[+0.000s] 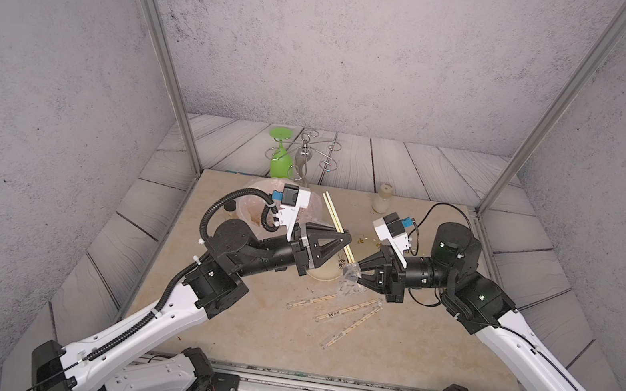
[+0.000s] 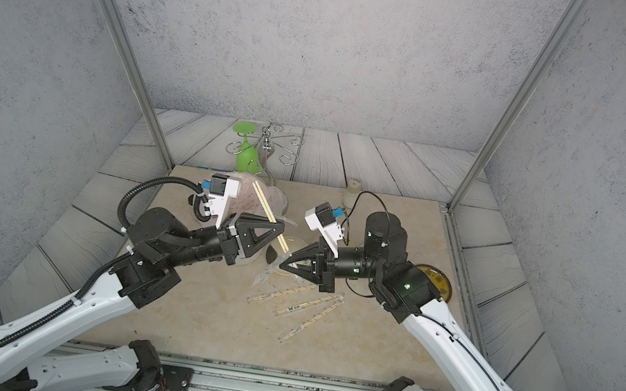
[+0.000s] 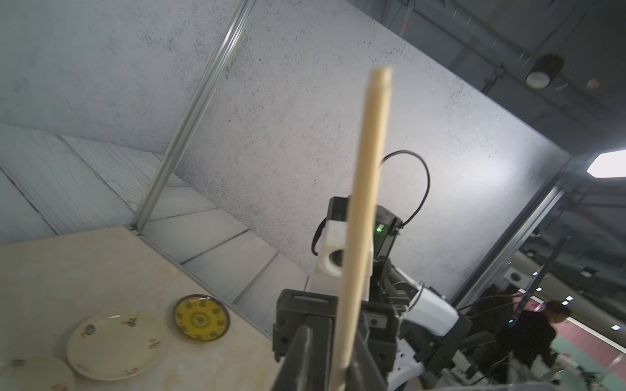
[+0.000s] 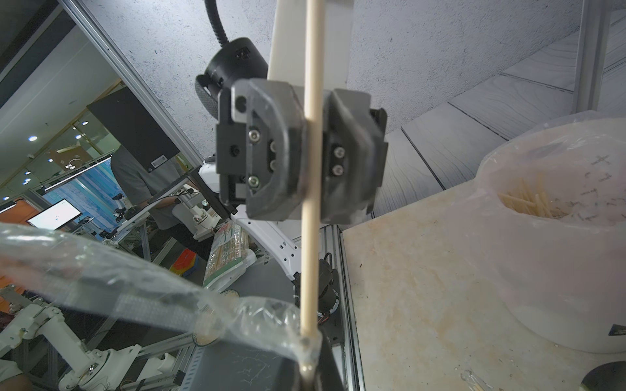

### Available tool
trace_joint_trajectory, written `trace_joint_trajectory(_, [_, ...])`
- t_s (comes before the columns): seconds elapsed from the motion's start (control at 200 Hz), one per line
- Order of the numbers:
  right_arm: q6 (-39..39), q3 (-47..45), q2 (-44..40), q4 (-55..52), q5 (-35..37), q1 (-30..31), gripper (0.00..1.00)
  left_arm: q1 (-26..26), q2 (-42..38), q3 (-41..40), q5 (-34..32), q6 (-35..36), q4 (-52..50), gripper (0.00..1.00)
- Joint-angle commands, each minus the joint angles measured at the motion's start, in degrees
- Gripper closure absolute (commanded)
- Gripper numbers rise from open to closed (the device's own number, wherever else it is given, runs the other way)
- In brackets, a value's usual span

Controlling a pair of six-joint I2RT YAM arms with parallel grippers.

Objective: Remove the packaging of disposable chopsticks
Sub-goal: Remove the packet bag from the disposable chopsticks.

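A pair of disposable chopsticks [image 1: 335, 219] [image 3: 366, 189] slants above the table. My left gripper [image 1: 349, 239] [image 3: 338, 379] is shut across the pair partway along its length. In the right wrist view the stick [image 4: 311, 254] runs between the left gripper's closed jaws. At the lower end, my right gripper [image 1: 360, 270] [image 4: 310, 372] is shut on the clear packaging [image 4: 135, 287] where the stick's tip sits inside it. The loose sleeve [image 1: 350, 280] hangs crumpled below. Three wrapped pairs [image 1: 349, 309] lie on the table in front.
A white bin with a pinkish liner [image 4: 559, 237] holds bare sticks at the back left. A cream plate [image 3: 117, 343] and a yellow plate [image 3: 201, 317] lie on the right side. A green glass [image 1: 280, 162] on a wire rack and a small bottle [image 1: 383, 198] stand behind.
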Motion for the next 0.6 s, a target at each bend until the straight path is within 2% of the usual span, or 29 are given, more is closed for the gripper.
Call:
trace_joint_trajectory(0.0, [0.01,1.73,0.74,-0.18,-1.91,0.13,1.0,0.27,-0.79,1.77,0.33,-0.52,2.62,0.99])
trace_joint_trajectory(0.1, [0.54,1.9,1.3,-0.03,-2.66,0.17,1.0,0.32,-1.0,1.8,0.09,-0.4,2.36,1.0])
trace_joint_trajectory(0.175, [1.04,2.12,1.63,0.32,-3.27,0.19,1.0,0.26,-1.16,1.71,-0.51,-0.21,1.73,0.79])
trace_joint_trajectory(0.225, [1.23,2.24,1.91,0.46,-3.8,0.24,1.0,0.28,-1.31,1.69,-0.92,-0.13,1.26,0.76])
trace_joint_trajectory(0.31, [1.27,2.26,1.97,0.37,-3.87,0.2,1.0,0.3,-1.4,1.3,-1.3,-0.15,1.65,0.87])
trace_joint_trajectory(0.36, [1.2,2.41,1.95,0.18,-3.94,0.19,1.0,0.26,-1.48,1.25,-1.44,-0.09,1.64,1.0])
trace_joint_trajectory(0.465, [-0.09,2.86,1.48,-1.31,-2.53,0.2,1.0,0.31,-2.35,1.58,-3.93,0.66,-0.85,1.0])
trace_joint_trajectory(0.495, [-0.6,2.94,1.13,-1.78,-1.24,0.19,0.89,0.26,-2.89,1.66,-5.35,0.85,-2.2,1.0])
trace_joint_trajectory(0.55, [-3.41,3.82,-0.09,-4.53,4.05,0.19,0.57,0.35,-3.79,2.39,-8.96,1.83,-6.98,1.0])
trace_joint_trajectory(0.596, [-6.6,4.87,-1.23,-7.83,10.13,0.23,0.42,0.39,-4.52,3.65,-12.24,3.24,-12.52,1.0])
